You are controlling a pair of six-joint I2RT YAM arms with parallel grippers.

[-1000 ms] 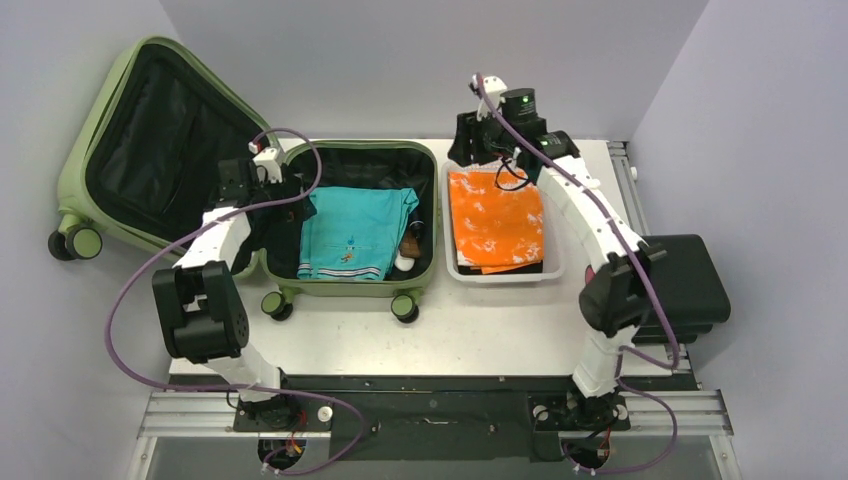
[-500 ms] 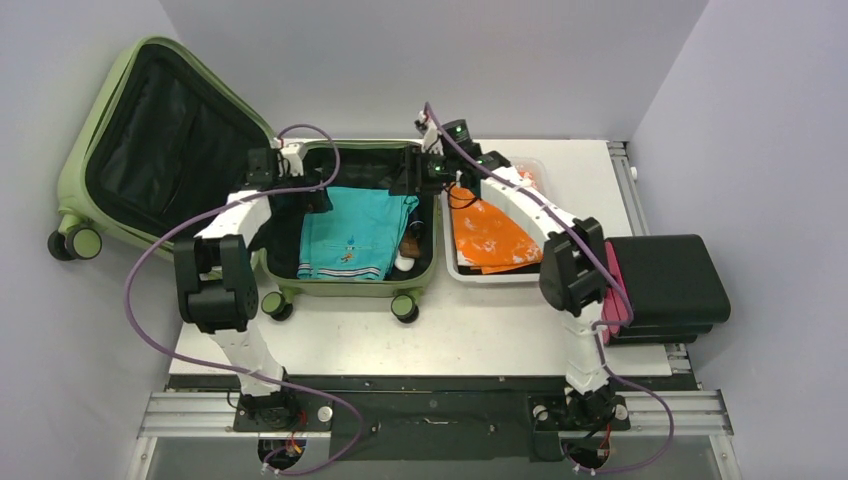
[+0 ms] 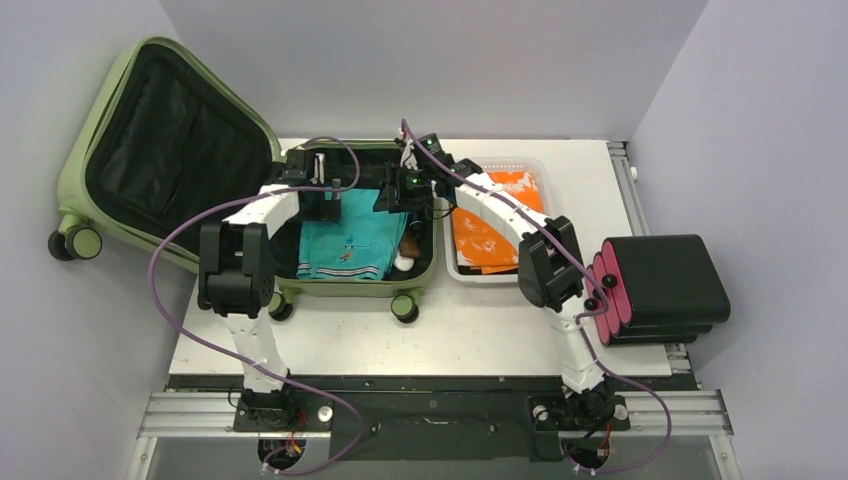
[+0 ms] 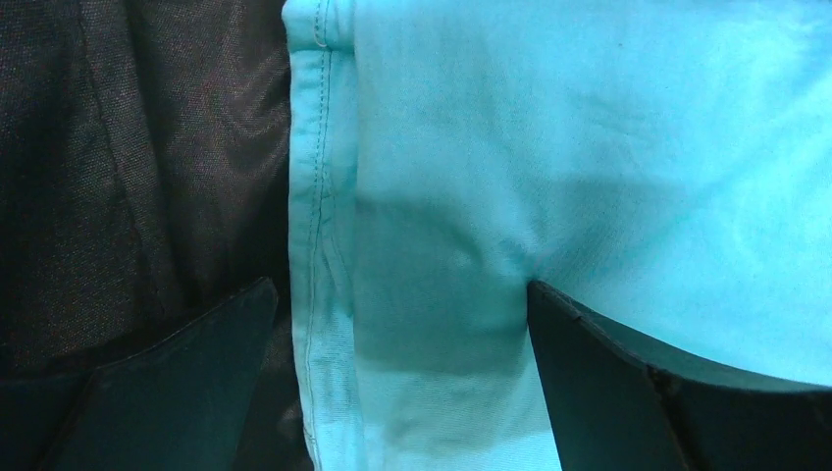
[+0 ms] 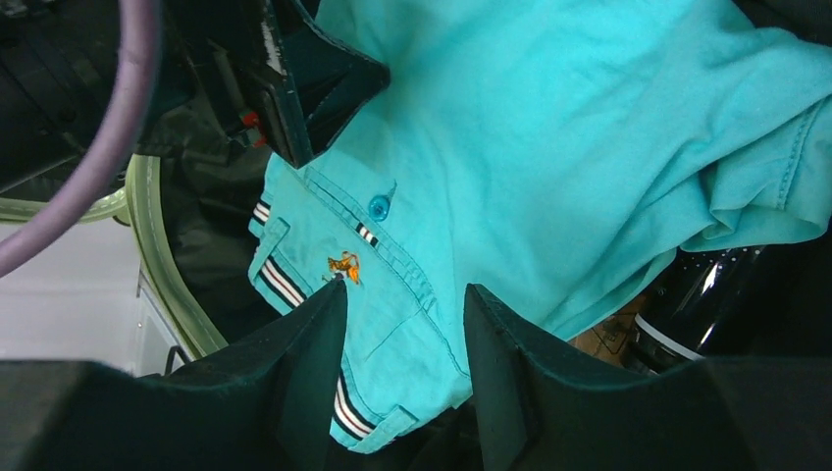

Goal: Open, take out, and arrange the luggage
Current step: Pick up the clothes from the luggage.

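Showing the luggage (image 3: pixel 340 288) lying open at the table's back left, lid thrown back, a teal shirt (image 3: pixel 350 240) inside. Left gripper (image 4: pixel 397 294) spread wide astride the shirt's hemmed edge, gripping nothing. Right gripper (image 5: pixel 404 289) part-spread just above the shirt, empty. Tucked under the shirt's edge, a black bottle (image 5: pixel 687 294), mostly hidden. Partly behind the right arm, an orange cloth (image 3: pixel 480 245) in a white basket (image 3: pixel 500 275).

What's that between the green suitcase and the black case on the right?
A white basket holding an orange cloth, seen in the top view. The right arm crosses over it.
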